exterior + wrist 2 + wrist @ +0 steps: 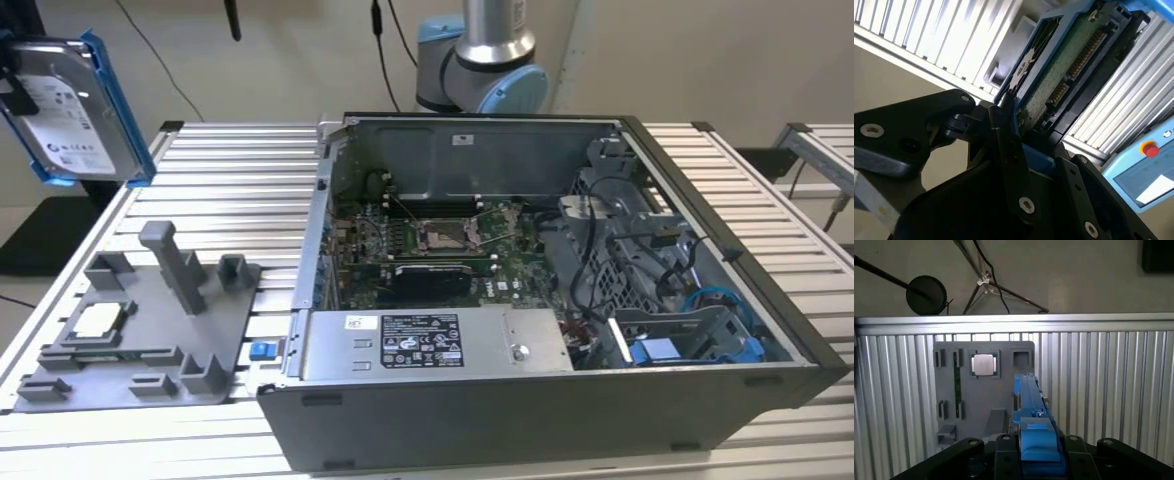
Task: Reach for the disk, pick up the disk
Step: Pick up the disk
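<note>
Above the table [227, 170], disk [74, 105] (white-labelled) between fingers [1011, 145].

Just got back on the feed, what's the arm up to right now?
The arm's gripper is shut on the disk and holds it in the air, clear of the slatted table, at the exterior view's left. In the first wrist view the disk is seen edge-on with the grey fixture plate below it, and the small square chip sits in a pocket there. The open computer case stands at the exterior view's right.
</note>
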Action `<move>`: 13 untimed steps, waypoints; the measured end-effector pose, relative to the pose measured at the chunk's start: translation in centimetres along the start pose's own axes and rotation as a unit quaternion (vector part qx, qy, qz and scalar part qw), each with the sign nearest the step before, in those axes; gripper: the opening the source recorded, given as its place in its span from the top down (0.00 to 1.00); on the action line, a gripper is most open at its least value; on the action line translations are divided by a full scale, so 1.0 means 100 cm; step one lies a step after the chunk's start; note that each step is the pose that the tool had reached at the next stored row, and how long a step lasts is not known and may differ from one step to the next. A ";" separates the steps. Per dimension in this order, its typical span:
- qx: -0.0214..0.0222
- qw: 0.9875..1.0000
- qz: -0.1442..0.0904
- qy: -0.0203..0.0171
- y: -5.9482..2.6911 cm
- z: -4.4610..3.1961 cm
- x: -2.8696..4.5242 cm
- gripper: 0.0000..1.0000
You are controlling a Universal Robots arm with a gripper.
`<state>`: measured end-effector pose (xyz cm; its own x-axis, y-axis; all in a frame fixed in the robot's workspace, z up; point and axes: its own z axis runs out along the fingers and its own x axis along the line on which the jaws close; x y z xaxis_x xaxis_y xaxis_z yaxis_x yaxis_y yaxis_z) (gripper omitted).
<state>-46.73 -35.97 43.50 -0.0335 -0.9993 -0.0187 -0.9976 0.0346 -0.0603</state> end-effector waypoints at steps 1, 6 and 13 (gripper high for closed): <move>0.000 1.000 0.000 0.000 -0.0003 -0.0045 -0.0001 1.00; 0.000 1.000 0.000 0.000 -0.0016 -0.0271 -0.0005 1.00; 0.000 1.000 0.000 0.000 -0.0028 -0.0459 -0.0009 1.00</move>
<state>-46.72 -35.97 48.10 -0.0329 -0.9993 -0.0187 -0.9976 0.0339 -0.0602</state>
